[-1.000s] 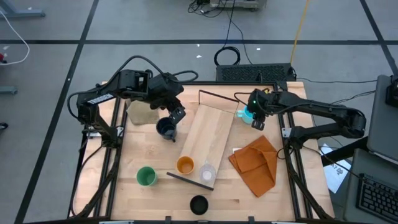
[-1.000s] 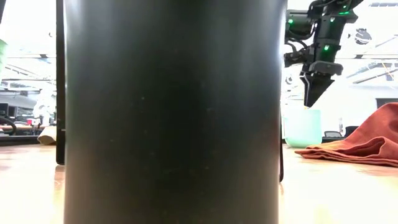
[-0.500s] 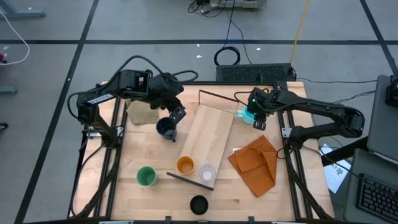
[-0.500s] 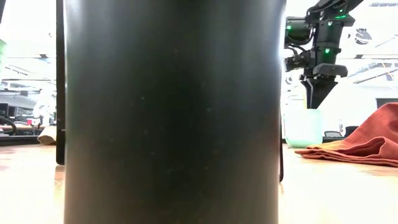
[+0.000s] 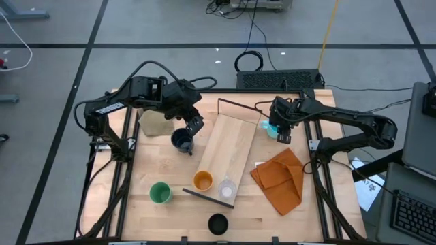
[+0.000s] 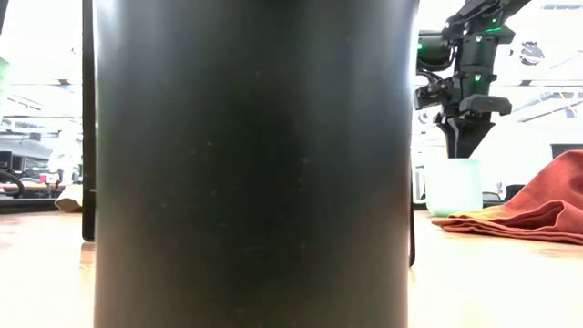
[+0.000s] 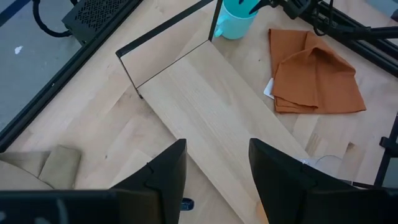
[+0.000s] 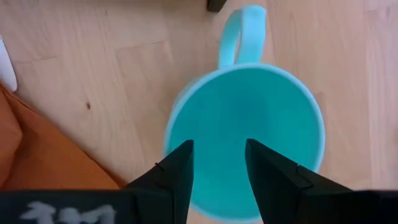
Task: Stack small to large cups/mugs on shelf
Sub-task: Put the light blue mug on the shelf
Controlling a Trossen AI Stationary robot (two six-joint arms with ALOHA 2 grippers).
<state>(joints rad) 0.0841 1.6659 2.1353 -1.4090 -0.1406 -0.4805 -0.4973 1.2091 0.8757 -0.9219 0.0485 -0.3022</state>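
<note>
The light-wood shelf [image 5: 228, 150] lies slantwise mid-table, with an orange cup [image 5: 202, 180] and a clear cup [image 5: 227, 189] standing on its near end. A green cup [image 5: 160, 192] and a black cup [image 5: 217, 223] stand on the table near the front edge. My left gripper [image 5: 191, 131] hangs open, high over the dark navy mug [image 5: 181, 141] left of the shelf. My right gripper [image 8: 217, 155] is open and points down over the mouth of the light-blue mug [image 8: 245, 137], which stands upright by the shelf's far right corner. My right gripper's fingertips [image 6: 462, 153] point down from above, right at the light-blue mug's rim [image 6: 454, 162]. The mug stands upright on the table. I cannot tell whether the fingers touch it.
A folded orange cloth [image 5: 279, 178] lies right of the shelf, close to the light-blue mug. A tan cloth [image 5: 155, 122] lies at the far left. The black cup [image 6: 255, 164] fills most of the low view. Thin dark strips [image 7: 168, 37] stand at the shelf's ends.
My right gripper has sunk a little toward the light-blue mug and rolled slightly about its own line. In the low view the mug now shows its handle and stands a little farther right.
</note>
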